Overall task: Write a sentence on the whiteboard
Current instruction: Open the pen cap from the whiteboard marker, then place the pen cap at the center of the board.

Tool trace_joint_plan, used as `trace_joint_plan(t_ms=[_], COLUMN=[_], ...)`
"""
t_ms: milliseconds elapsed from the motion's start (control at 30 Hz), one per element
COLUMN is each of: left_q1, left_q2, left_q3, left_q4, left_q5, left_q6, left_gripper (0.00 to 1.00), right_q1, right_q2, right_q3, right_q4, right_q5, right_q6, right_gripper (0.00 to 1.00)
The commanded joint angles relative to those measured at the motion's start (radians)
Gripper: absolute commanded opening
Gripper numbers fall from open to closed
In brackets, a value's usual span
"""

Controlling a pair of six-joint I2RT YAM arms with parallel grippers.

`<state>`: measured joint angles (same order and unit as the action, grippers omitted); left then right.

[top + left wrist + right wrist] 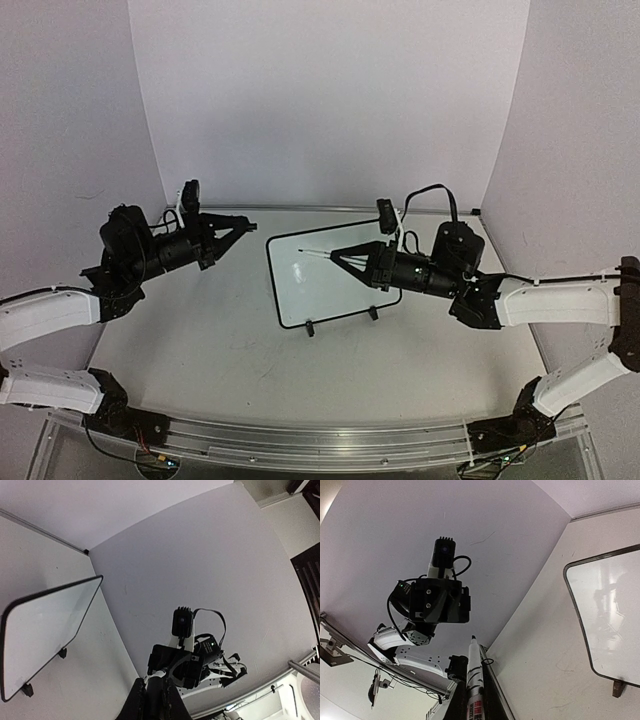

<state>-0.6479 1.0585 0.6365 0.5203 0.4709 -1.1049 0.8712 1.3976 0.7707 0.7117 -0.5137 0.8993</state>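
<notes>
Nearest in the top view, my right arm (560,300) reaches left. Its right pincer (338,257) pinches a marker (318,253) whose long axis runs leftward over the whiteboard (320,295); I see lettering on it. Left wrist view: the left pincer (152,692) looks pressed together, with the whiteboard well to its left. Right wrist view: the whiteboard lies right of the marker tip, apart.

A plain, matt, lilac-white back wall (330,100) rises beyond the left pincer (243,228) and the right pincer (338,256). A matching left side panel (60,120) and right side panel (580,130) stand outboard of each. Below both lies a pale, faintly scuffed tabletop (220,340). A ribbed aluminium rail (320,445) runs along its near edge, on the near side of the pincers. The light is soft and even.
</notes>
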Motion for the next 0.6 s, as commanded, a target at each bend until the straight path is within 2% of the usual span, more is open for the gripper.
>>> trace_joint_plan(t_ms=[0,133,267,333,433,567], left_q1=[0.062,0.064,0.062,0.062,0.061,0.061], left_q2=[-0.106,-0.105,-0.062,-0.027,0.049,0.150], left_q3=[0.028,0.043,0.035,0.028,0.005,-0.005], left_q4=[-0.123,-0.319,-0.640,-0.746,-0.812,-0.800], left_q5=[-0.044,-0.007,-0.025,-0.036,-0.026,-0.016], left_q6=[0.029,0.112,0.243,0.289,0.327,0.350], left_gripper=[0.00,0.00,0.00,0.00,0.00,0.00], right_q1=[-0.036,-0.043,-0.041,-0.038,-0.029,-0.018], right_q2=[-0.065,-0.095,-0.128,-0.149,-0.183,-0.196], right_q3=[-0.046,-0.064,-0.030,-0.003,0.038,0.060], right_q4=[0.035,0.014,-0.160,-0.288,-0.447,-0.522], right_q5=[-0.026,-0.032,-0.013,0.010,0.053,0.079], right_q6=[0.015,-0.004,-0.090,-0.151,-0.228,-0.259], right_gripper=[0.00,0.00,0.00,0.00,0.00,0.00])
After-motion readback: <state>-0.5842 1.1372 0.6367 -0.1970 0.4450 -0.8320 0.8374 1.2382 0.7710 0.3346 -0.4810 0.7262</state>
